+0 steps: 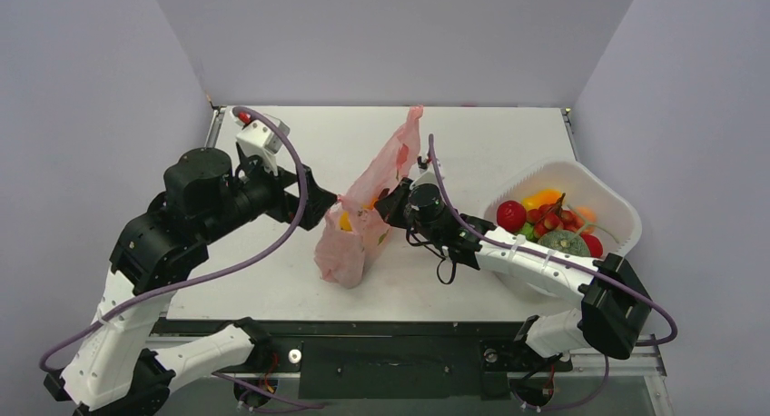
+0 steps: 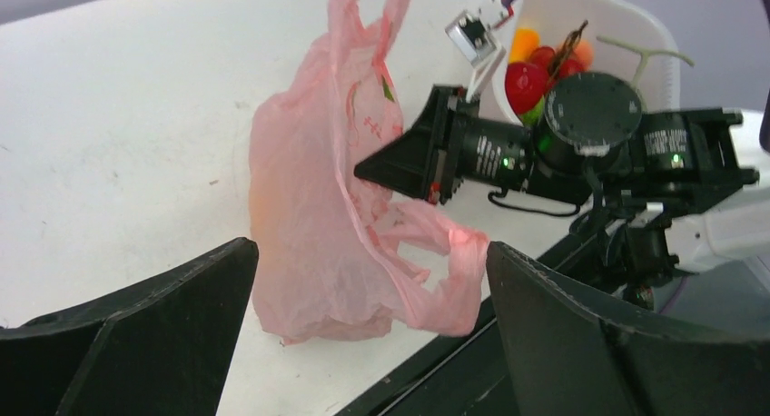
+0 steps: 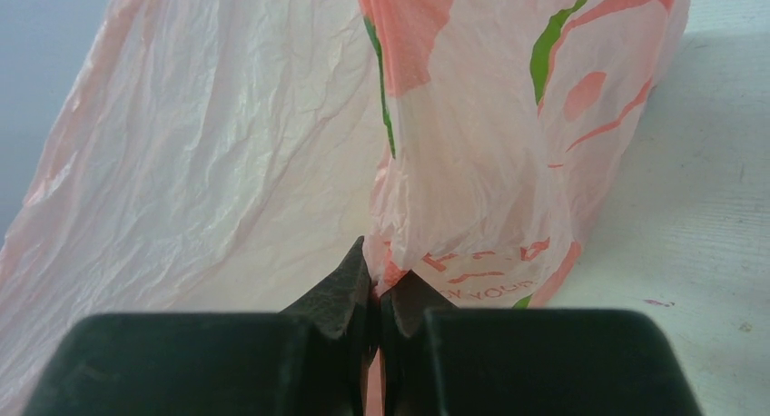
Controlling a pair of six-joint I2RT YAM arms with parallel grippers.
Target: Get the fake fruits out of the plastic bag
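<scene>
The pink plastic bag (image 1: 363,225) stands crumpled on the table's middle, one handle raised toward the back. A yellow fake fruit (image 1: 346,222) shows at its open mouth. My right gripper (image 3: 377,272) is shut on a fold of the bag's film on its right side; it also shows in the left wrist view (image 2: 386,169). My left gripper (image 2: 368,248) is open wide at the bag's left side, with the bag (image 2: 318,216) between and ahead of its fingers. A loose handle loop (image 2: 454,252) hangs near the right finger. An orange tint shows through the film (image 2: 265,198).
A white basket (image 1: 581,173) at the right holds several fake fruits, among them a red one (image 1: 511,214), a yellow one (image 1: 542,198) and a green one (image 1: 563,243). The table's front edge runs just below the bag.
</scene>
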